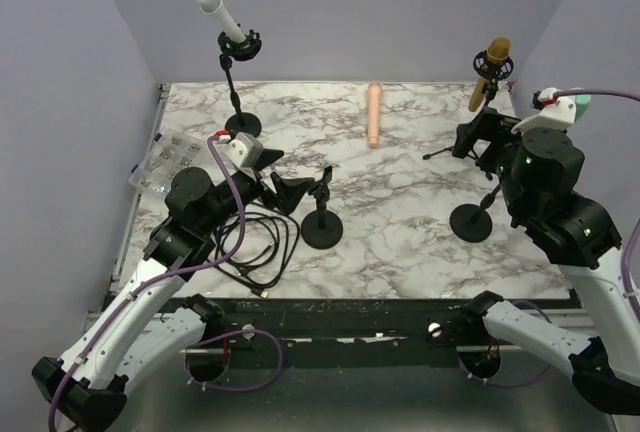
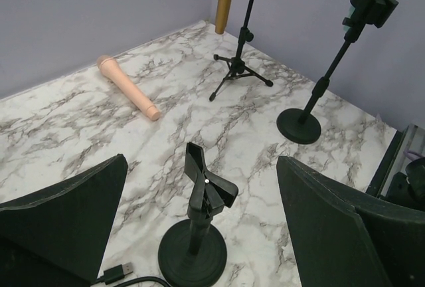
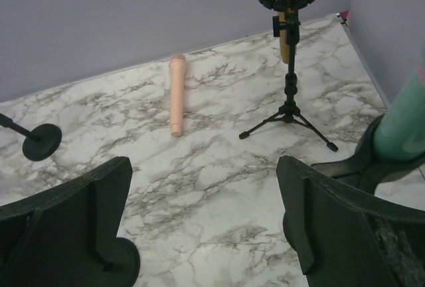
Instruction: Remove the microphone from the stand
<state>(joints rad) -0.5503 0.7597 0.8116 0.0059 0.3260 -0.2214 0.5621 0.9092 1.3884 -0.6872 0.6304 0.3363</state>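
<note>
The left gripper (image 2: pixel 201 164) is released: its jaws stand fully spread with nothing between them. Directly ahead of its fingers, close in, stands a black round-based stand (image 2: pixel 196 234) whose spring clip is empty. Farther ahead and to the left, a peach-coloured handheld microphone (image 2: pixel 127 88) lies flat on the white marble-patterned table (image 2: pixel 60 141), apart from every stand. A black cable (image 1: pixel 255 252) lies coiled on the near side, beside the left arm.

The right gripper (image 3: pixel 202 162) is likewise spread wide and empty. Just outside its right finger, a teal microphone (image 3: pixel 402 117) sits in the black clip of a second round-based stand (image 2: pixel 325 81); whether the finger touches it cannot be told. Ahead of this gripper, a gold microphone (image 3: pixel 285 44) is seated, tilted, in the ring mount of a black tripod stand (image 3: pixel 289 97) near the back wall. The peach-coloured handheld microphone lies ahead and to the left.

In the far corner beyond the left gripper, a white microphone (image 1: pixel 222 15) is held tilted in a third round-based stand (image 1: pixel 233 87).
</note>
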